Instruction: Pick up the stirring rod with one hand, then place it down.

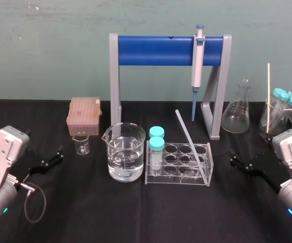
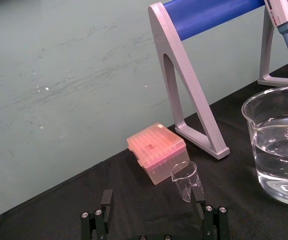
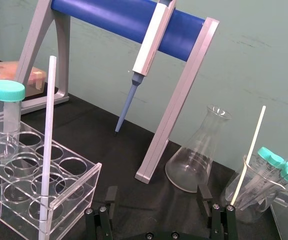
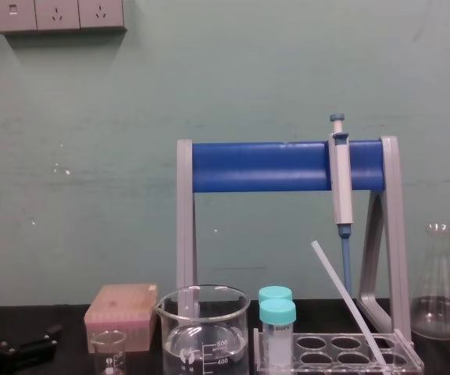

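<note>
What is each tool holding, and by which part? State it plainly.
Nothing is held. The right tool is open, to the right of the tube rack; the left tool is open too. The stirring rod leans in the rack, untouched.

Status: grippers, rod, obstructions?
Left gripper idle, open. Right gripper open, right of tube rack. Stirring rod leans in rack, ungripped. Pipette hangs behind it.

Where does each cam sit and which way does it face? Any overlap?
Head: up high, looking forward and down at the table; left gripper and right gripper at its sides, both open.
Chest: lower, looking level at the stand; left gripper lower left.
Left wrist: on the left arm, facing tip box and small beaker; left gripper in front.
Right wrist: on the right arm, facing rod, rack, flask; right gripper in front.
Shared: head and right wrist both show rod and pipette.
</note>
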Motion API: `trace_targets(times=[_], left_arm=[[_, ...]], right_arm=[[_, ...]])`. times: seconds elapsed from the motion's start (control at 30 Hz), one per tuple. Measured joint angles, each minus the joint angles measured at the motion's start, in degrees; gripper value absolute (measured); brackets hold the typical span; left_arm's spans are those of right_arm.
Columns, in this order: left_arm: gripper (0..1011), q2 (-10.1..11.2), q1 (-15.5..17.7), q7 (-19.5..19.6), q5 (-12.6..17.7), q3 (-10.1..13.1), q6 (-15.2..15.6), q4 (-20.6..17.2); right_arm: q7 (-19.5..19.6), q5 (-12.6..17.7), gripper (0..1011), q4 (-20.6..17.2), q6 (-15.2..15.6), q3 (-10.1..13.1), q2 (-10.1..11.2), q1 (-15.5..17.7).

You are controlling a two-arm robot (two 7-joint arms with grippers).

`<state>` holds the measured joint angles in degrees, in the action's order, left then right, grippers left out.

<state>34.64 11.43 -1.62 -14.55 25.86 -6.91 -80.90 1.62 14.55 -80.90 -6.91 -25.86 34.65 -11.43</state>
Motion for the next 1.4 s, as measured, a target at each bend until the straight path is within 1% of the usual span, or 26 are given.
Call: trace_targets(times=[1.4], left_arm=[[1000, 0.0, 0.0, 0.0, 0.0, 0.0, 0.0, 0.0]], right_arm=[[0.0, 0.0, 1000, 0.0, 0.01, 0.0, 0.0, 0.0]])
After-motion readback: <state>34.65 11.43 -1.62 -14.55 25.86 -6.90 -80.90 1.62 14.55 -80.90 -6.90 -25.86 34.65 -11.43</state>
